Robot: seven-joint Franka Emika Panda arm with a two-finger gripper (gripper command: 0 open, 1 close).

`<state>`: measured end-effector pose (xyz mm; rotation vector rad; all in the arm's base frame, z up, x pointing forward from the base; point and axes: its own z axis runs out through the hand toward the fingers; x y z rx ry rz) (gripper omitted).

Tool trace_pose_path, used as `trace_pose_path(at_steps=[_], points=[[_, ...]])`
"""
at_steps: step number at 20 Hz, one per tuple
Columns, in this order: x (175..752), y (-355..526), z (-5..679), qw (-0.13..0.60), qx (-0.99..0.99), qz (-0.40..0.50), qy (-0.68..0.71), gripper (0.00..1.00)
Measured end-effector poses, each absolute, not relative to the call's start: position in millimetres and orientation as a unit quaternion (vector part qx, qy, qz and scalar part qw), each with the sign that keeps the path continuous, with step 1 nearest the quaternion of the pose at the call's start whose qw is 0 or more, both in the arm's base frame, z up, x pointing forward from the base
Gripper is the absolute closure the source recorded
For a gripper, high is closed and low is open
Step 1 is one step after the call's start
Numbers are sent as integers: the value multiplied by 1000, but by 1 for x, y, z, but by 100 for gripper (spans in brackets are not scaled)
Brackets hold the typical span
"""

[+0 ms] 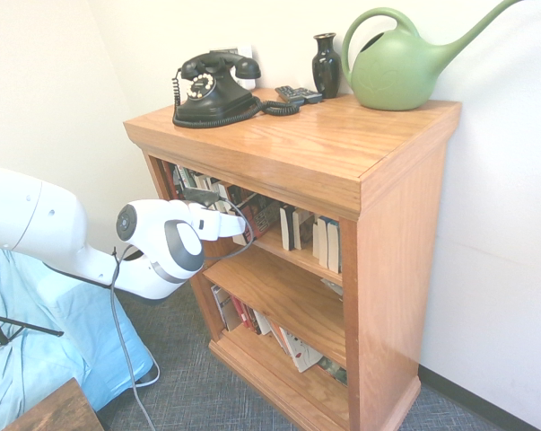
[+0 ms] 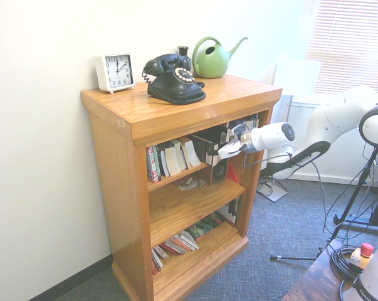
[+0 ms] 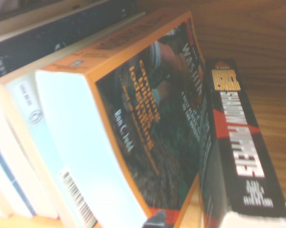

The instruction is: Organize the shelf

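Fingers of the gripper (image 2: 225,151) reach the upper tier of the bookcase (image 2: 127,182); whether they stand apart or together cannot be told. Close by in the wrist view, an orange-edged Washington guide (image 3: 150,114) leans beside "Shadow Puppets" (image 3: 242,152). Seen from the second exterior camera, the white arm (image 2: 320,128) enters from 3 o'clock, and more books (image 2: 176,157) line the upper tier at the fingers' 9 o'clock. Atop the bookcase, a black telephone (image 2: 176,84) sits with a white clock (image 2: 116,73) at its 9 o'clock and a green watering can (image 2: 212,63) at its 2 o'clock.
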<state>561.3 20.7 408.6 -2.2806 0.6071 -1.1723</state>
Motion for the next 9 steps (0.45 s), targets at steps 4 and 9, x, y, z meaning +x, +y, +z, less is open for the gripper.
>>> trace_pose_path(at_steps=[4,9], points=[[537,16,414,247,-838,-434,221,0],[490,12,407,250,-842,-429,213,0]])
